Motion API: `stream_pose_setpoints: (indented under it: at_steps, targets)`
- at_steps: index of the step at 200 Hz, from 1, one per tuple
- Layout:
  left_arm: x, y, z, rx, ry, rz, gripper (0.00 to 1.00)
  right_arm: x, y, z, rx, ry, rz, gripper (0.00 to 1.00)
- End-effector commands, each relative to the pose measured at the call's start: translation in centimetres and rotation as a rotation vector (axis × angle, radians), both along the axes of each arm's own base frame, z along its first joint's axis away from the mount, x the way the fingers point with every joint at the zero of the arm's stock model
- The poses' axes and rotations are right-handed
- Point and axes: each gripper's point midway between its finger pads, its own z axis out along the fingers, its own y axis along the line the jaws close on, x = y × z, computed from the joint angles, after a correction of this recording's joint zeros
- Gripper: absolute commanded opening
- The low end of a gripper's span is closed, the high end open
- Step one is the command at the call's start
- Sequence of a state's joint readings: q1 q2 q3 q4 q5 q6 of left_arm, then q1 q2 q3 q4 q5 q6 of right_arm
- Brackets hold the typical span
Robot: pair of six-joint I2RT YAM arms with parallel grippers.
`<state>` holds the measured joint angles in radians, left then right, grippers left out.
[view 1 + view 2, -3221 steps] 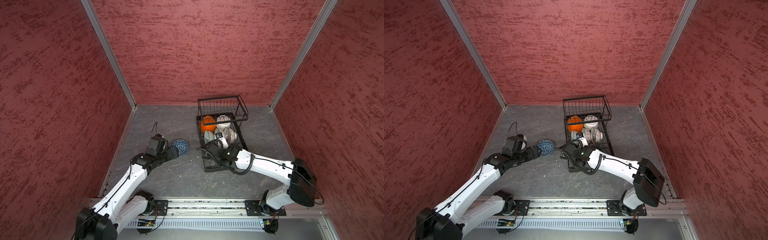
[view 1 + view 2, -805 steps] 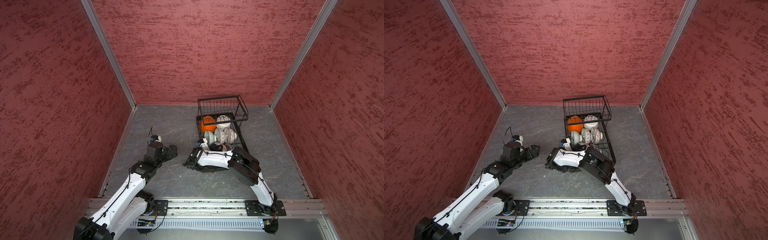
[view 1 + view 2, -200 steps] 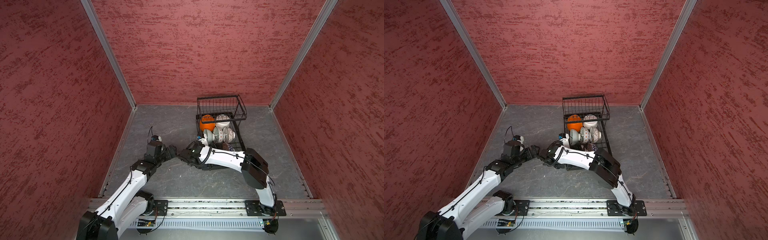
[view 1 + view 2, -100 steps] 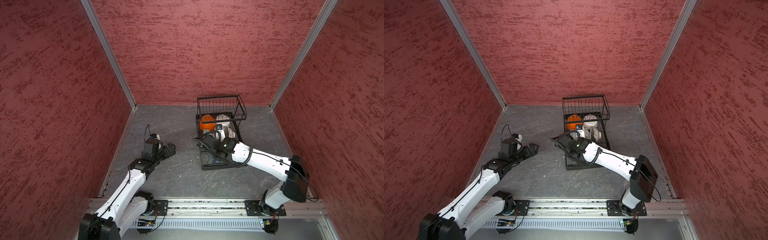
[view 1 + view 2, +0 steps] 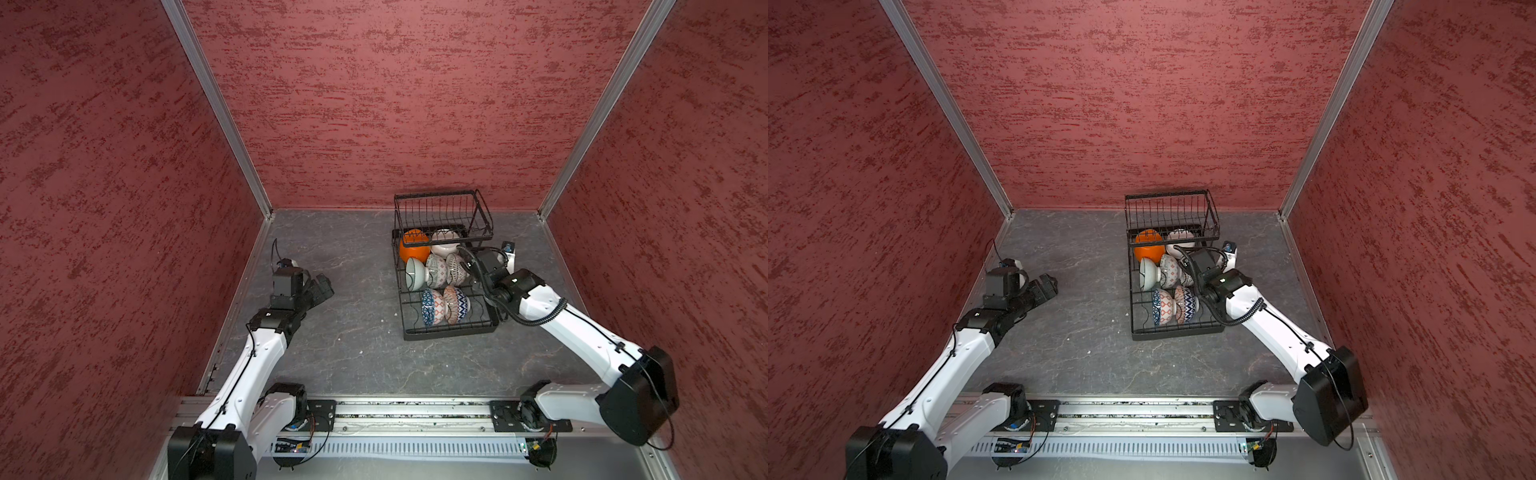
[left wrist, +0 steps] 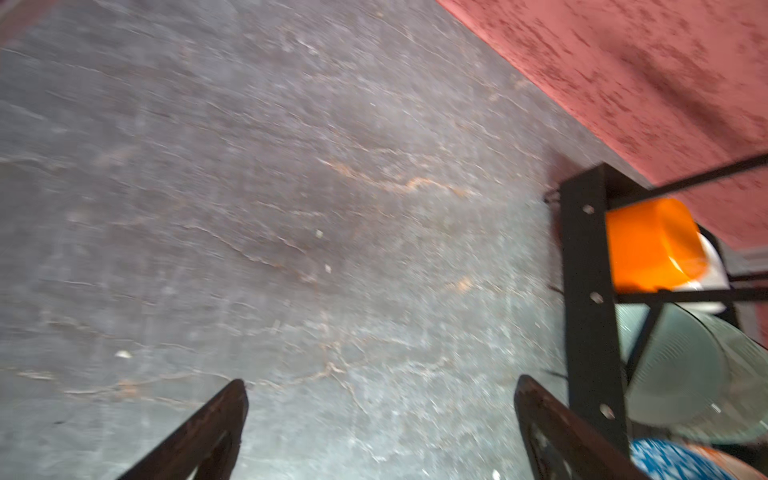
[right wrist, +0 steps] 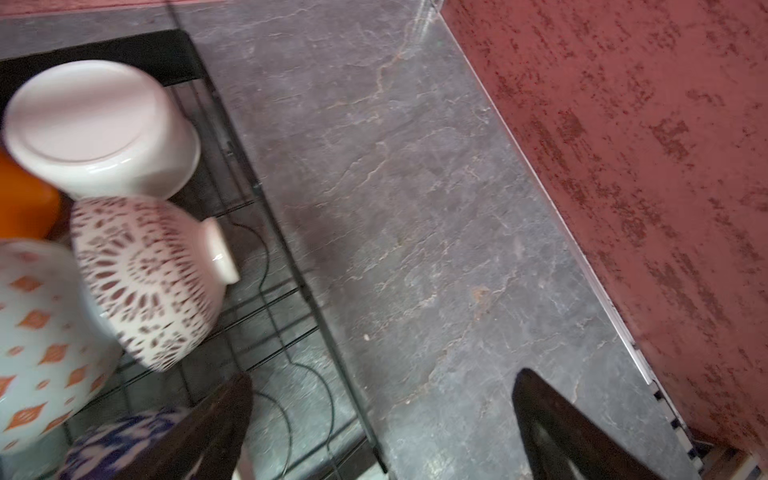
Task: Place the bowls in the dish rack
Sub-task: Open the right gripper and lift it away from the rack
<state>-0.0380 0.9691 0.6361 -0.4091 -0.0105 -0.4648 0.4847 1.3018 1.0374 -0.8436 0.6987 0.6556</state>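
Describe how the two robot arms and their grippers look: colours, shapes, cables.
The left arm and right arm have white rounded links and black joints. A thin black cable runs along the left arm; a black ribbed hose loops beside the right one. The left gripper and right gripper each carry two dark, tapered fingers.

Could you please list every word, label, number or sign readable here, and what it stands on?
None can be read. The small round ceramic bowls bear only patterns or plain glaze; the black wire dish rack shows no label; any marking on the white robot arms is too small to tell.
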Motion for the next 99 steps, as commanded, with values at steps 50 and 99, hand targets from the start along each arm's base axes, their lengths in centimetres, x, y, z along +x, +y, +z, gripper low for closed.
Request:
stream_pose_setpoints:
  at_steps: [50,99]
  targets:
    - [1.3,5.6,-0.8,0.133,-0.039,0.169,0.99,1.6,-7.5,-0.5,0.028,-0.078,-0.161,0.99]
    - [3.1,6.1,-0.9,0.274,-0.112,0.098,0.99,4.6,-10.6,-3.0,-0.018,-0.206,-0.222,0.99]
